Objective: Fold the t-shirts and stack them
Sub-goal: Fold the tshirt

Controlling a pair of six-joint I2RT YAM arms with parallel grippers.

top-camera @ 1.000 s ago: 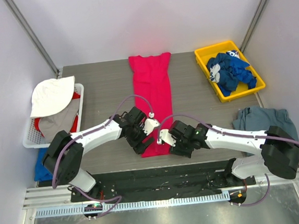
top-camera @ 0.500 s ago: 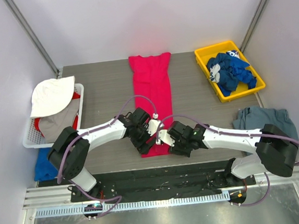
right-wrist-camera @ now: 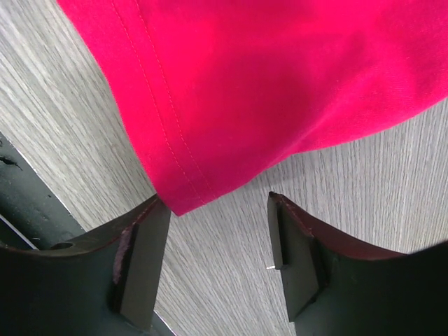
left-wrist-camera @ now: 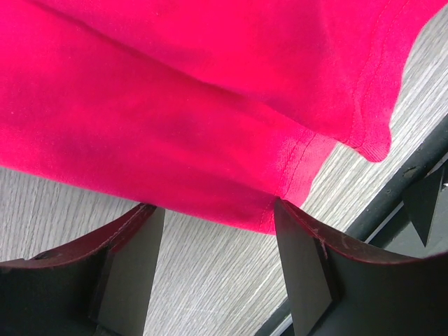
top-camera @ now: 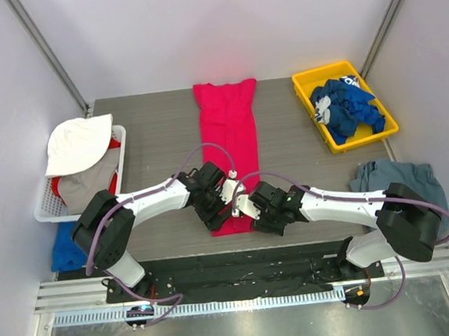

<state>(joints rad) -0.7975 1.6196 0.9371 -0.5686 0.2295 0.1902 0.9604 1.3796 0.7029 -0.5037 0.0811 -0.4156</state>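
The pink shirt (top-camera: 229, 132) lies as a long folded strip on the table (top-camera: 150, 127), stretching away from both grippers with its near end between them. The left gripper (left-wrist-camera: 213, 213) has its fingers spread apart at the shirt's near left corner, the hem at its fingertips. The right gripper (right-wrist-camera: 218, 201), likewise spread, sits at the near right corner.

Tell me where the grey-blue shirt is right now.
Top view: the grey-blue shirt lies crumpled on the right side, between the yellow bin and the right arm's base.
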